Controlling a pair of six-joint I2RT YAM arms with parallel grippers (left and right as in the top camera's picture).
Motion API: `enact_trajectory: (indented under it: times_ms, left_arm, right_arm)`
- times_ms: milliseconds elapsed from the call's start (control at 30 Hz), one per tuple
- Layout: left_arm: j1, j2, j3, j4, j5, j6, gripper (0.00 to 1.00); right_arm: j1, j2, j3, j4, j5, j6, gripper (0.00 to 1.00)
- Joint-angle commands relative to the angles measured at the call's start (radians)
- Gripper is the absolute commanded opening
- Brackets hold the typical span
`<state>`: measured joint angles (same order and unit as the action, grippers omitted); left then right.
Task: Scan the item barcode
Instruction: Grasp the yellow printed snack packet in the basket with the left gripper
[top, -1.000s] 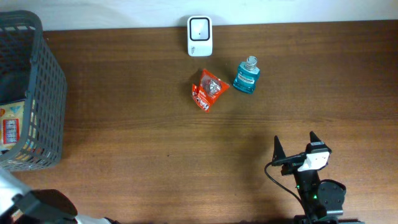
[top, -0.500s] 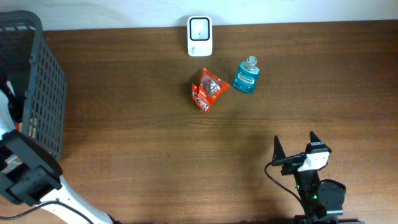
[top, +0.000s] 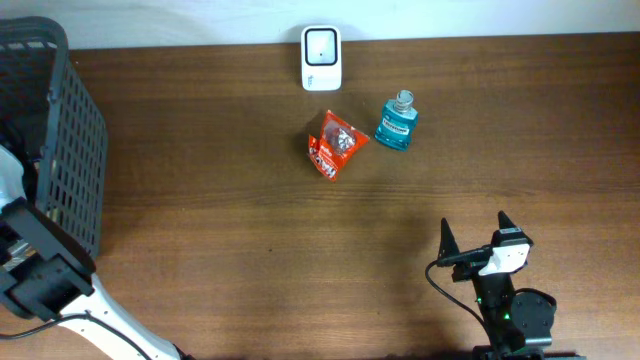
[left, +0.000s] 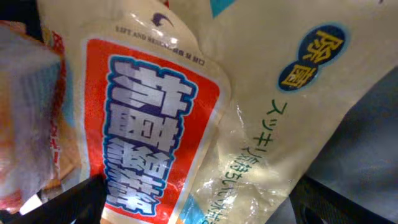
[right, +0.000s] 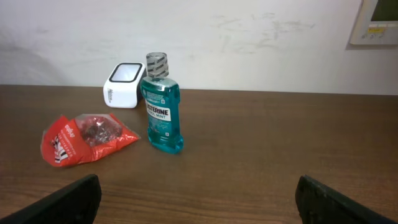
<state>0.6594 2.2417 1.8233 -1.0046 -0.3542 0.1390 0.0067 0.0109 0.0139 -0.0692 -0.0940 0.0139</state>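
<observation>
Bare tabletop (top: 250, 250) between the basket (top: 70, 150) at left and the far cluster of scanner (top: 321, 58), red packet (top: 335, 145), mouthwash bottle (top: 397, 122)

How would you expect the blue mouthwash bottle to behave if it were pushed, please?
The mouthwash bottle stands upright, tall on a narrow base, so a high push probably tips it. Nearly full, it likely feels heavy.

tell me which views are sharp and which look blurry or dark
overhead: even light, sharp, soft shadows by the mouthwash bottle; left wrist: so close that the printed pouch fills the frame, text still readable, left edge blurred, lower right dark; right wrist: sharp, bottle label readable, no strong glare
</observation>
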Motion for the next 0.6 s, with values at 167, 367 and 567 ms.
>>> enact_trajectory:
  times_ms: [167,367,567]
  left_arm:
    - [0.003,0.050,-0.018,-0.009,-0.002,0.013,0.00]
    - [0.005,-0.157,0.015,0.010,0.063,-0.067,0.00]
    - [0.011,-0.133,0.008,0.014,0.082,-0.067,1.00]
  right_arm:
    - [0.005,-0.007,-0.008,-0.002,0.001,-0.006,0.99]
    - [0.005,-0.007,-0.008,-0.002,0.001,-0.006,0.99]
    - [0.005,-0.007,-0.008,-0.002,0.001,-0.006,0.99]
